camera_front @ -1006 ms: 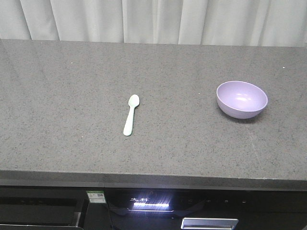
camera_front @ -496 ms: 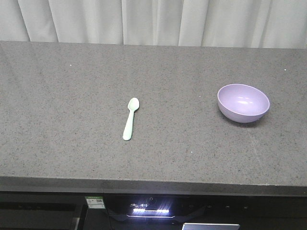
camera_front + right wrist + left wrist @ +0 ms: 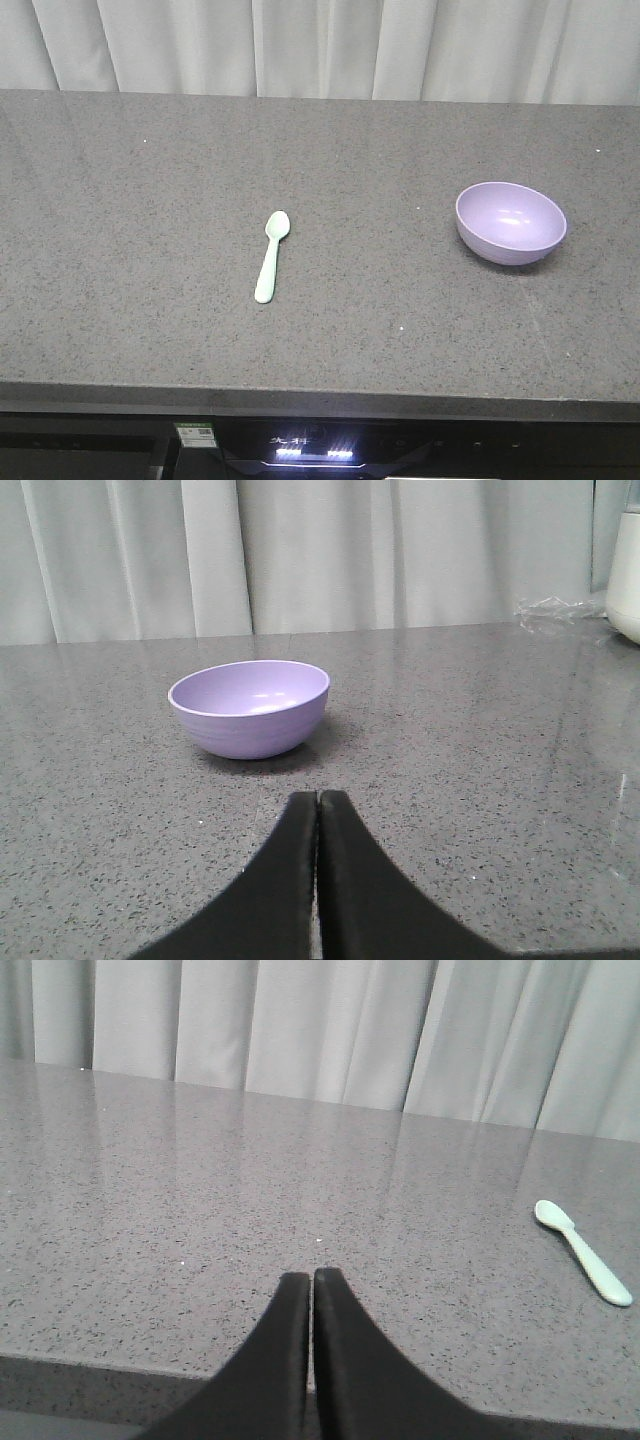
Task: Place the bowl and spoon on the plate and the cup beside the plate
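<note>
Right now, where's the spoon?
Front view: the spoon lies flat left of centre on the grey counter, well left of the bowl, scoop toward the curtain.

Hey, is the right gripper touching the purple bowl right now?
Apart. The right wrist view shows the right gripper with its tips shut, short of the bowl, with a strip of bare counter between them.
</note>
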